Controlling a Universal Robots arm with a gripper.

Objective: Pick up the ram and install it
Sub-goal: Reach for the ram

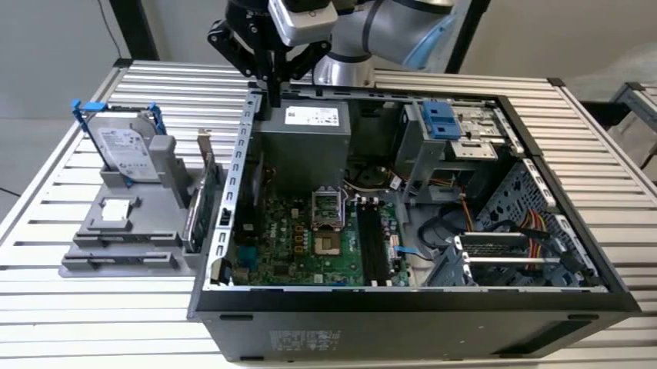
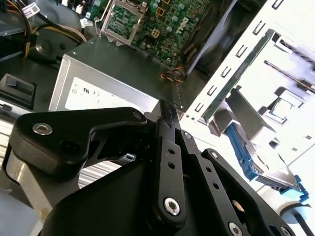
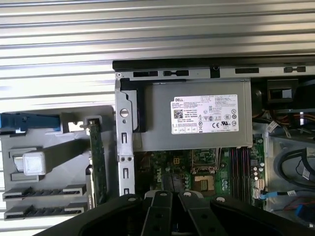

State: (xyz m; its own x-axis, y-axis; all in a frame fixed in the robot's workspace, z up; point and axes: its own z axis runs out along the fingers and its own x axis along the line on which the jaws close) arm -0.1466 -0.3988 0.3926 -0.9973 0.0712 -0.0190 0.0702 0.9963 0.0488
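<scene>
The tool (image 1: 275,98) is being held just above the outer edge of the power supply (image 1: 298,142), at the wall of the open computer case (image 1: 411,311). In the second wrist view its fingers (image 2: 167,128) are being pressed together over the power supply's labelled face, so the tool is being recorded as closed, with nothing seen between the tips. A long dark strip, being taken here as the ram (image 1: 371,246), is standing among the memory slots on the motherboard (image 1: 292,238). It is close to the power supply, beside the processor socket (image 1: 326,207). Whether it is fully seated cannot be told. The same strip is being seen in the first wrist view (image 3: 239,167), again beside the socket. Outside the case wall from the power supply, a grey holder (image 1: 123,250) is resting on the slatted table (image 1: 103,327). It is carrying a hard drive in a blue frame (image 1: 128,150). A green expansion card (image 1: 202,204) is standing upright between the holder and the case wall.
</scene>
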